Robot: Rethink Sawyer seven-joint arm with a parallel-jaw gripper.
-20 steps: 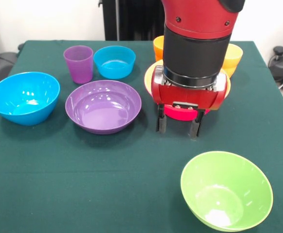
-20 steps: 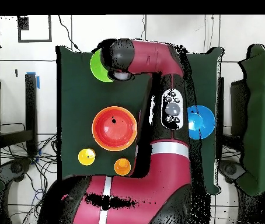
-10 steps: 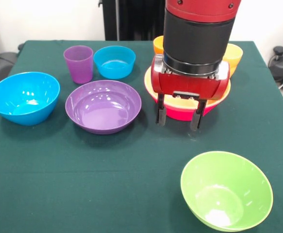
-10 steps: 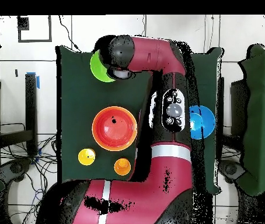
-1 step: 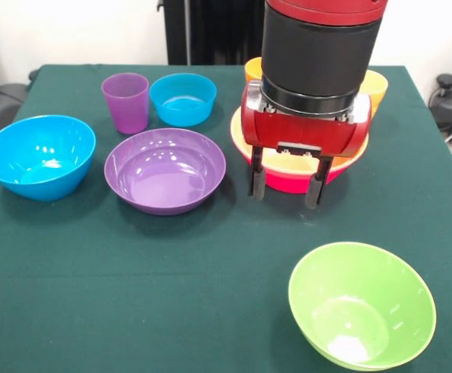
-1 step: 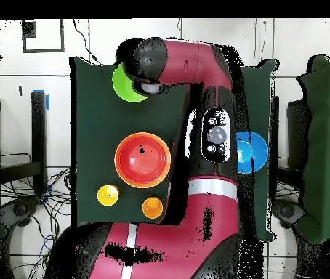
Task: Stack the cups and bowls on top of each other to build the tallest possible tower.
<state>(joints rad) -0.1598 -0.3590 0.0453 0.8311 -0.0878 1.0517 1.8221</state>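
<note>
On the green counter [image 5: 94, 311], starting at the left in the front view, sits a big blue bowl [image 5: 38, 155] all by itself; next to it, farther back, stands a purple cup [image 5: 125, 102] with a small blue bowl [image 5: 182, 99] just beside it; in front of those two sits a wide purple bowl [image 5: 165, 169], empty and the right way up.

Then comes the tower [image 5: 288, 180]; it is a pink bowl with an orange bowl inside it, and from above you can see a red-orange bowl [image 6: 143, 160] nested in the middle; an orange cup [image 5: 252, 72] and a yellow cup [image 5: 373, 90] peek out behind it, mostly hidden by the arm.

The gripper [image 5: 285, 187] hangs in front of the tower, well clear of the cloth; its jaws are spread apart, with nothing between them and nothing in their hold; one black finger [image 5: 256, 181] shows against the pink wall of the tower, but I cannot tell if it touches.

At the right and nearest to the front camera sits the green bowl [image 5: 362, 303], alone and tipped a little.

I think the robot is between picks and going for another bowl; the green one looks closest; the next move would need the open jaws to come down over one thin rim, one finger inside and one outside, then squeeze and lift; the slippery wall could slide out if the pinch is too shallow.
</note>
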